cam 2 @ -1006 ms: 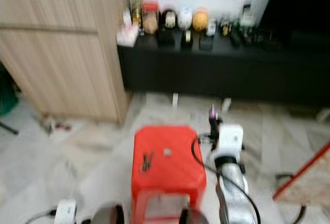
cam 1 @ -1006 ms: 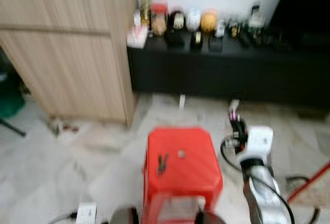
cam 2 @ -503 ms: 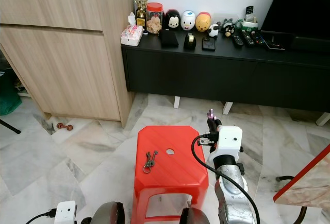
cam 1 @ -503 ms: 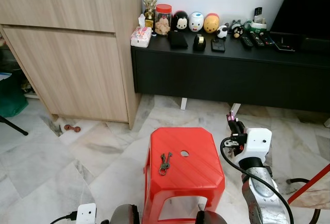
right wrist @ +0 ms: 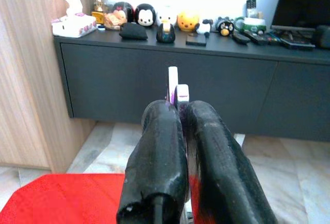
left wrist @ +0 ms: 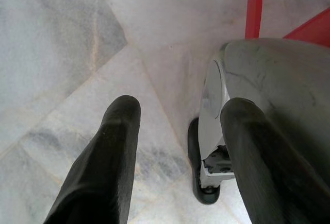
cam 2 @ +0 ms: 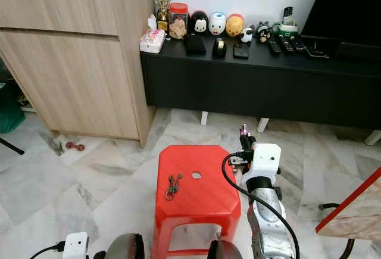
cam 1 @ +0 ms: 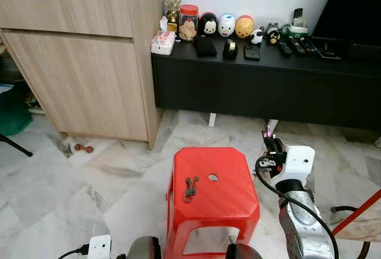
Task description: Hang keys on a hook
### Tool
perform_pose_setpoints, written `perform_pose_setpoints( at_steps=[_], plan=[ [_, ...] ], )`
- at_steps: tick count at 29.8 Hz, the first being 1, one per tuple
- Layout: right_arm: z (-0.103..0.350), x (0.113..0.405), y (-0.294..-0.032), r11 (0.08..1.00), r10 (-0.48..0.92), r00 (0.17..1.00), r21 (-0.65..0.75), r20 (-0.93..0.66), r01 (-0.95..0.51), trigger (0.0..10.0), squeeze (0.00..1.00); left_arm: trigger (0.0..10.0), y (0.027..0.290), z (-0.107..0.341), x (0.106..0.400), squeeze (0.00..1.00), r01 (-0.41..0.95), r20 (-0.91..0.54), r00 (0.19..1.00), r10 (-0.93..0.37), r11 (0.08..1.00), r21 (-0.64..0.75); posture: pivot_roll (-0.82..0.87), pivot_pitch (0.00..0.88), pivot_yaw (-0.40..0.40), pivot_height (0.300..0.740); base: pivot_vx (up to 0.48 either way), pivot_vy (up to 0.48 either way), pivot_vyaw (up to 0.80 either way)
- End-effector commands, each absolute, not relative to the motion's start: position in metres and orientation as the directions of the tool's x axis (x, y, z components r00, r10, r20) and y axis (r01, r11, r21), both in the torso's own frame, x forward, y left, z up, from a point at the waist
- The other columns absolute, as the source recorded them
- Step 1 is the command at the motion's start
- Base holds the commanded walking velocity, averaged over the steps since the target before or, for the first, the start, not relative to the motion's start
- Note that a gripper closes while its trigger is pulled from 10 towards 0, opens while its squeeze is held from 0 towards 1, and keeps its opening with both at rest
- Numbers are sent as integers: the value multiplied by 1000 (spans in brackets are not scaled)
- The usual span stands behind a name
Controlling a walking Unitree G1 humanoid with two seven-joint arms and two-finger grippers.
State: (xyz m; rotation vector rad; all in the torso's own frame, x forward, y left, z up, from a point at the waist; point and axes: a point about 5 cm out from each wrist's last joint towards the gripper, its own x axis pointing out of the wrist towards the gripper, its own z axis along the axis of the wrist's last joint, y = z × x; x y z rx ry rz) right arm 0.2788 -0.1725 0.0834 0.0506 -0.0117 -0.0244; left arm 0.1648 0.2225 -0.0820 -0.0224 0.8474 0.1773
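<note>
**Visitor:** Where are the keys, and what is your right gripper doing?

**Me:** The small bunch of dark metal keys point(cam 1: 190, 187) lies flat on the top of the red plastic stool point(cam 1: 232, 205), left of the little round hole point(cam 1: 212, 177) in its middle. My right gripper point(right wrist: 181, 112) hangs beside the stool's right edge. Its two black fingers point(right wrist: 160, 147) are pressed together on a small white and purple piece point(right wrist: 177, 91) that sticks out past the tips; I judge it is the hook. My left gripper point(left wrist: 178, 131) hangs idle low by my leg, fingers spread apart, pointing at the marble floor point(left wrist: 62, 38).

**Visitor:** So how would you go about the step?

**Me:** I see no mounted hook, so I would bring the held piece to the keys. I judge I should come in from the right, low and level over the seat, and aim for the ring end. The keys lie flat, so I must slide under a loop, not push the bunch along.

**Visitor:** Any room to spare?

**Me:** Towards me and to the left, the stool's edges are near the keys; a shove could tip them onto the floor. Right of the stool the floor is open. The long black low cabinet point(cam 1: 268, 86) and the light wooden cupboard point(cam 1: 83, 74) stand well back.
</note>
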Motion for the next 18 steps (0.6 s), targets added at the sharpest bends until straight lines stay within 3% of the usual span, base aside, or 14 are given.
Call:
perform_pose_setpoints(
  at_steps=[1,14,18],
  plan=[
    [92,281,-175,997,-38,998,63,45,35,10000,0,10000,210,-86,162,0,-136,-764,637,103,990,20,47,0,-85,614,-289,0,0],
    [90,281,-173,997,-40,999,67,34,37,10000,0,10000,209,-87,161,0,-135,-765,636,99,991,17,50,0,-89,614,-290,0,0],
    [90,282,-172,997,-38,999,69,29,36,10000,0,10000,209,-87,161,0,-133,-765,636,101,991,21,50,0,-89,614,0,0,0]
  ],
)
